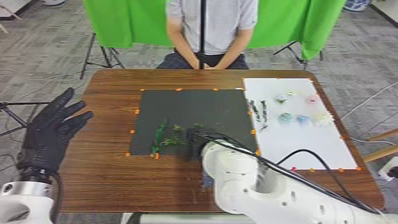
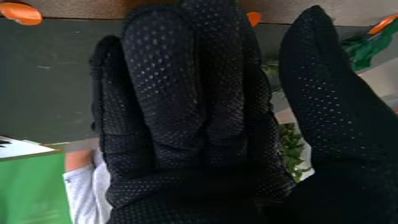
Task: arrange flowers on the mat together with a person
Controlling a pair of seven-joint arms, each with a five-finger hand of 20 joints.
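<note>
Flowers (image 1: 285, 118) are waiting on the white sheet (image 1: 277, 142), greens (image 1: 161, 135) are lying on the dark mat (image 1: 182, 107): arranging is looking part-done, blooms to come! Right hand (image 2: 173, 100) is hanging there, fingers straight, thumb apart; left hand (image 1: 46, 132) is resting wide.

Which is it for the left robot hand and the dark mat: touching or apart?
Apart. The head view shows it: a wide strip of brown table separates the left robot hand from the dark mat.
</note>
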